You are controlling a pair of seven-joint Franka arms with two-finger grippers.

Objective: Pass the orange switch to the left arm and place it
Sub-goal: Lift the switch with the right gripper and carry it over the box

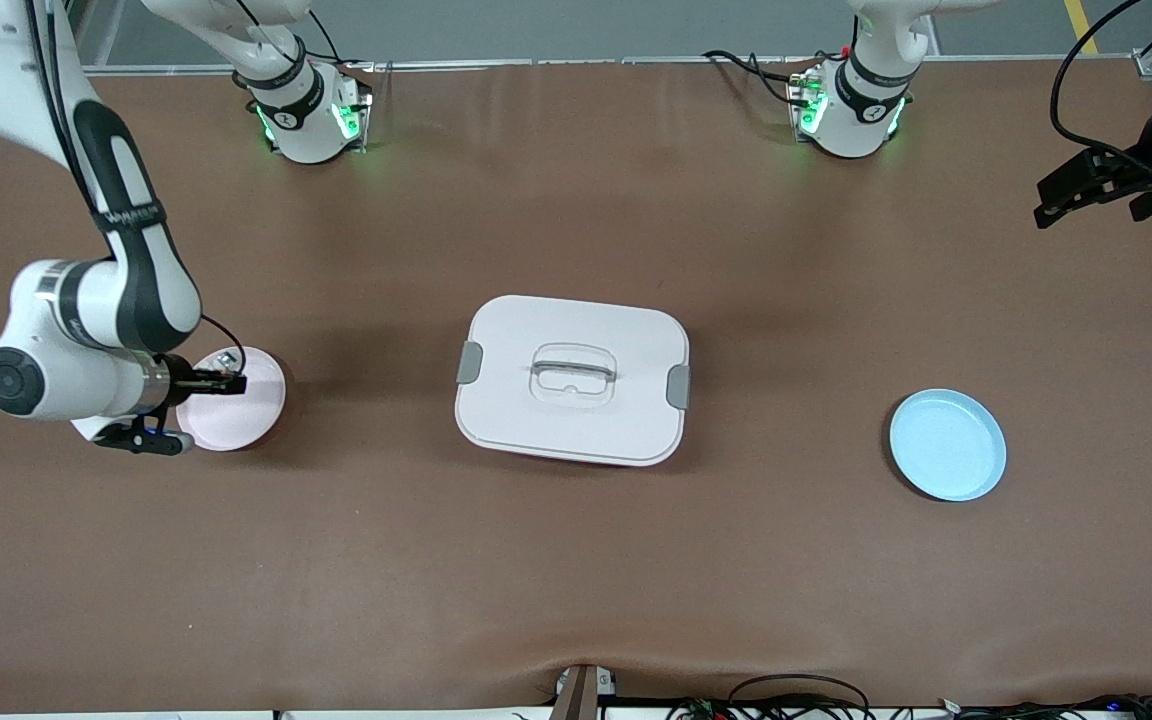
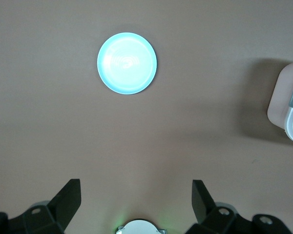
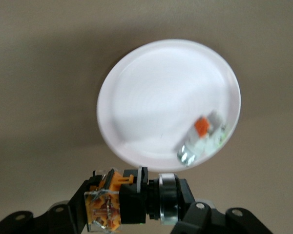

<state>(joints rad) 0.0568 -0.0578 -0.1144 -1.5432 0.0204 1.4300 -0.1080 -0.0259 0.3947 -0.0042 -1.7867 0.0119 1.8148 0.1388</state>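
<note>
We log the orange switch (image 3: 129,197), a small black block with an orange part and metal ring, lying sideways, clamped in the right gripper (image 3: 132,204) above the pink plate (image 3: 156,97). The box (image 1: 572,378), white, lid latched, sits mid-table.

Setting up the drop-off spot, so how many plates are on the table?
2. A pink plate lies toward the right arm's end, under the right gripper; a blue plate lies toward the left arm's end. None seems hidden.

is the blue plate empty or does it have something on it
Empty. The blue plate shows only its bare surface in the front and left wrist views; nothing lies on it.
</note>
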